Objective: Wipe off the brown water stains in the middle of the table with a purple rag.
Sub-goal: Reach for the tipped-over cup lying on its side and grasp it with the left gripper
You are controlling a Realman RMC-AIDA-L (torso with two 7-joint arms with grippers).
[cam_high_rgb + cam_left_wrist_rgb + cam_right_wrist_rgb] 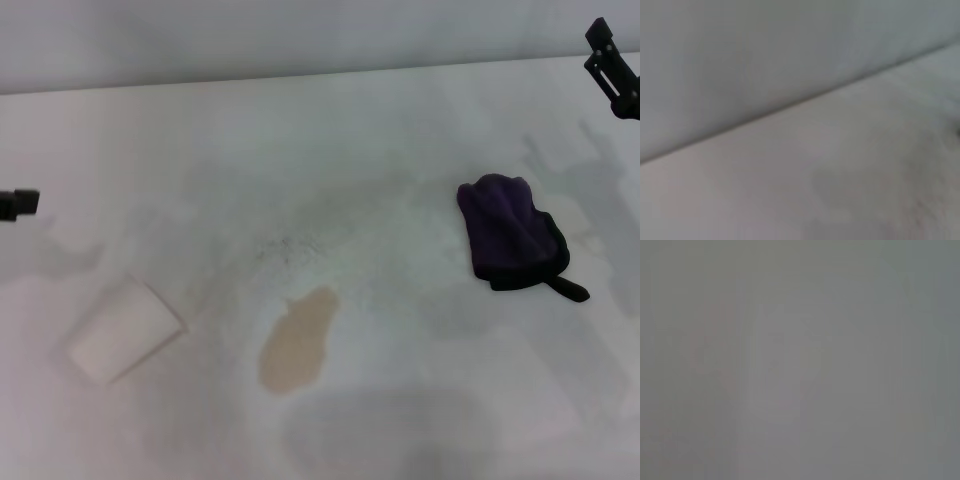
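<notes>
A broad flat white tabletop (400, 130), marked with faint grey smears, is seen from the head view against a pale wall. Near its middle lies a light tan-brown, elongated blotch of liquid (298, 342). Well to the right of it, a small, bunched dark purple cloth with black edging and a short black tab (512, 232) rests flat, untouched. A white paper napkin (124, 330) lies flat to the left of the blotch. The left gripper (18, 203) shows only as a dark tip at the left edge; the right gripper (612, 68) is raised at the upper right. Neither is seen to hold anything; the right is wide open, and how far the left is open cannot be told.

In the left wrist view, only bare tabletop and wall are shown.

In the right wrist view, nothing can be made out.

The cloth is judged soft, light and limp; its raised bunched middle is likely the best place to be pinched.
</notes>
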